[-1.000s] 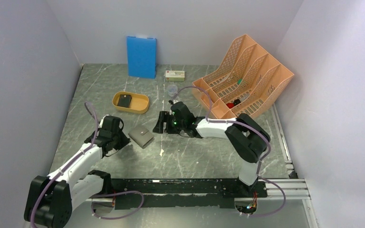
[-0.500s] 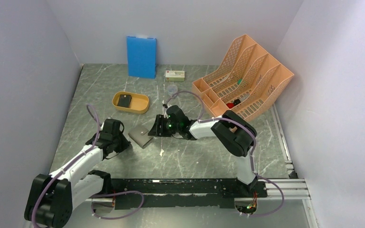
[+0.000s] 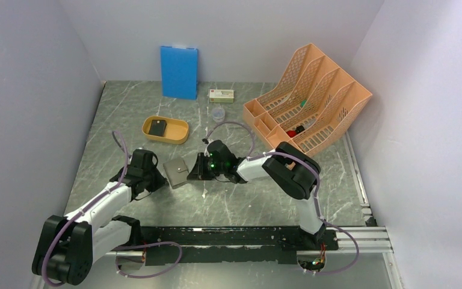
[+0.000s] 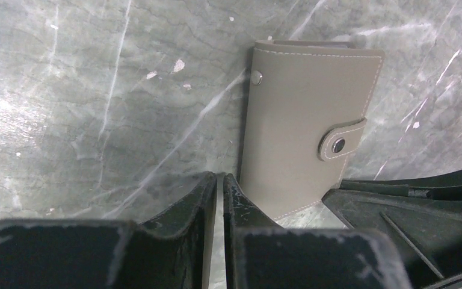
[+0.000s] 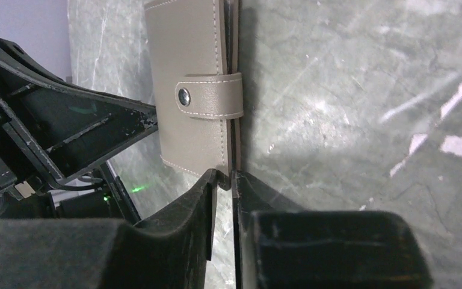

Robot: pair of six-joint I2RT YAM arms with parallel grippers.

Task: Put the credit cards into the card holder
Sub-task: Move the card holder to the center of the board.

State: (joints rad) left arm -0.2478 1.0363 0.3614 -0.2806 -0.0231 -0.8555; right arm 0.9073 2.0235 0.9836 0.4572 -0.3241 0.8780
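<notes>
The right pincer (image 5: 225,177) is clamped on the lower edge of a grey stitched card holder (image 5: 189,78), whose snap strap is fastened. The left pincer (image 4: 219,180) is pressed together on nothing, its tip just beside the holder's other side. The holder sits left of centre on a grey marbled worktop (image 3: 246,198) flecked with white. Behind it, a mustard-yellow oval tray (image 3: 184,133) holds one dark card (image 3: 157,127). Pale lilac walls (image 3: 246,30) enclose three sides.
</notes>
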